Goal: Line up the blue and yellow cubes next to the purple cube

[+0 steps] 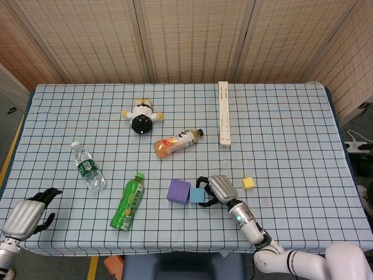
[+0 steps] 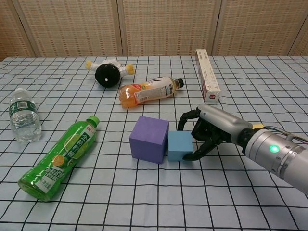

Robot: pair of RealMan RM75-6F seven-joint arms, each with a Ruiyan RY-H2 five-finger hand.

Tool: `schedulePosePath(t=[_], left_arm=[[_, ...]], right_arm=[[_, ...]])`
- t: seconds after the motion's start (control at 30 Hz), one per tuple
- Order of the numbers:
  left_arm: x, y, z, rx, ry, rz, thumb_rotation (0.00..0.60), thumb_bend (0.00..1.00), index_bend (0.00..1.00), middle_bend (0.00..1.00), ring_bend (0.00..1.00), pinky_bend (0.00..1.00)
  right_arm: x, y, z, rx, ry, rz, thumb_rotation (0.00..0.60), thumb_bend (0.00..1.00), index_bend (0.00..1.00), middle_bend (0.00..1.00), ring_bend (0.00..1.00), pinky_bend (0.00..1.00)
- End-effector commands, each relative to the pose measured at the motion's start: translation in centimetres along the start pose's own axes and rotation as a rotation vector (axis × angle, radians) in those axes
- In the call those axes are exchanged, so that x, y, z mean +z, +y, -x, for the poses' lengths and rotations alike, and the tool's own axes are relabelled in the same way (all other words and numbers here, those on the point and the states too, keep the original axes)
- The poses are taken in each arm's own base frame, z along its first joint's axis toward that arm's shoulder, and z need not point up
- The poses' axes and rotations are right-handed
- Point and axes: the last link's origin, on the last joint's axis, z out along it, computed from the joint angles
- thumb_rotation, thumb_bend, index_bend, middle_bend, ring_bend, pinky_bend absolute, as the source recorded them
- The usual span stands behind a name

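Observation:
The purple cube (image 1: 179, 191) (image 2: 149, 139) sits near the table's front middle. The blue cube (image 1: 197, 195) (image 2: 180, 145) stands right beside it on its right, their sides touching. My right hand (image 1: 217, 188) (image 2: 207, 132) grips the blue cube from the right, fingers curled over its back and thumb at its front. The small yellow cube (image 1: 248, 183) lies alone to the right of that hand; my forearm hides it in the chest view. My left hand (image 1: 26, 214) rests at the front left table edge, holding nothing, fingers loosely apart.
A green bottle (image 1: 128, 201) (image 2: 60, 156) lies left of the purple cube. A water bottle (image 1: 88, 166) (image 2: 24, 115) lies further left. An orange drink bottle (image 1: 178, 142) (image 2: 147, 91), a black-and-white toy (image 1: 141, 116) and a long box (image 1: 224, 114) lie behind.

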Motion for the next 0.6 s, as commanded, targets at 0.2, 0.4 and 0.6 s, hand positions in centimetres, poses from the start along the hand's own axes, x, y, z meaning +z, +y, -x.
schedulePosePath(t=[0.2,0.4,0.6], left_arm=[[-0.01,0.01,0.00,0.000,-0.001,0.000,0.600,0.44,0.21,0.18,0.29,0.53],[0.06,-0.01,0.03,0.000,-0.004,-0.002,0.600,0.44,0.22,0.19,0.30,0.53],[0.06,0.05,0.08,0.005,-0.004,0.001,0.600,0.44,0.22,0.19,0.30,0.53]], right_arm=[[-0.08,0.27,-0.15,-0.017,0.006,0.002,0.600,0.00,0.52,0.95,0.86,1.00],[-0.34,0.61,-0.43,-0.046,-0.007,0.004,0.600,0.00,0.40,0.95,0.86,1.00],[-0.52,0.79,-0.82,-0.052,-0.010,0.008,0.600,0.00,0.28,0.95,0.86,1.00]])
